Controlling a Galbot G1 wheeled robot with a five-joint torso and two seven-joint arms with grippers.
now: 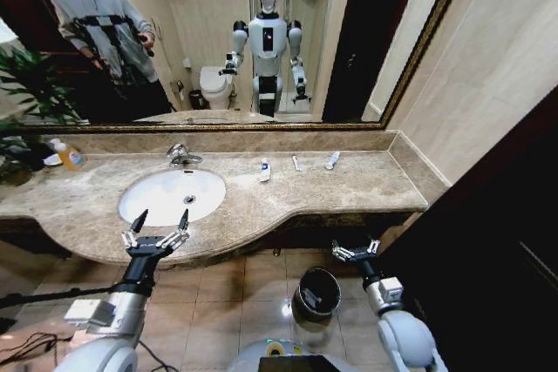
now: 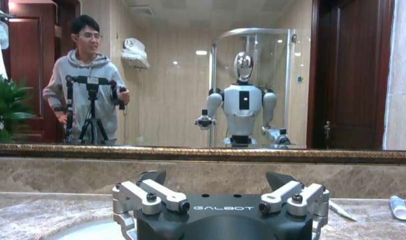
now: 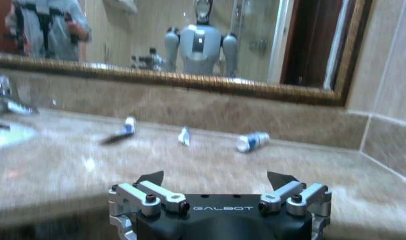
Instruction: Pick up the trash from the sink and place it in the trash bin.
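Observation:
The white oval sink [image 1: 166, 200] with its chrome tap [image 1: 181, 156] sits in the marble counter, and I see nothing lying in the basin. Three small bits of trash lie on the counter right of it: a white tube [image 1: 264, 169], a thin pale piece [image 1: 297, 163] and another white tube [image 1: 332, 159]. They show again as the tube [image 3: 127, 125], the small piece [image 3: 184, 136] and the tube [image 3: 252, 141]. My left gripper [image 1: 157, 228] hangs open over the counter's front edge by the sink. My right gripper [image 1: 356, 252] is open, in front of the counter's edge, well above the dark trash bin [image 1: 317, 294] on the floor.
A clear bottle of orange liquid [image 1: 68, 156] stands at the counter's back left, near a plant [image 1: 26, 93]. A gold-framed mirror [image 1: 261, 41] backs the counter. A dark door or panel [image 1: 497, 233] closes off the right side. Tiled floor surrounds the bin.

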